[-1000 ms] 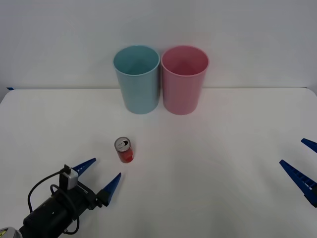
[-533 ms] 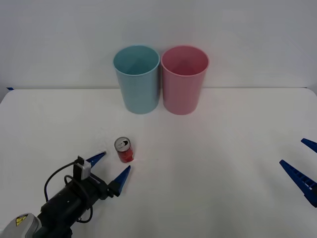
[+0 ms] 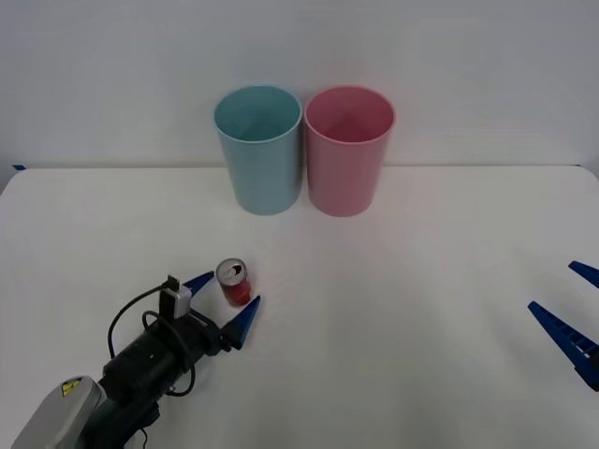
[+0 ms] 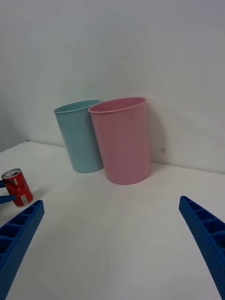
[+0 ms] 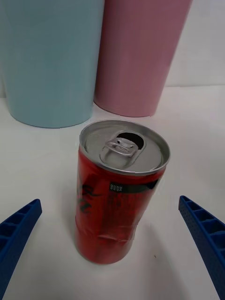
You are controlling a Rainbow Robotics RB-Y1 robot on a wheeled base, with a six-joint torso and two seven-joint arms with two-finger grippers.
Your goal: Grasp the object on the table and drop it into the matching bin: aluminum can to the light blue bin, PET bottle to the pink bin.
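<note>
A plain pale wall (image 3: pixel 468 65) rises behind the white surface, and a small dark blue mark (image 3: pixel 18 166) sits at its far left edge.

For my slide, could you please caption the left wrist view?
Open left hand straddles upright red can before both bins.

Left arm: reaches fwd from lower-left, low over desk (image 3: pixel 449 281), black wrist w/ cable.
Left gripper (image 3: pixel 225 299): fingers spread wide, tips pointing fwd-right, nothing clamped; blue ribbed fingers (image 5: pixel 18 229).
Right arm: parked at right edge.
Right gripper (image 3: pixel 571 313): fingers apart, holding nothing; fingers (image 4: pixel 204 239) spread to both corners.
</note>
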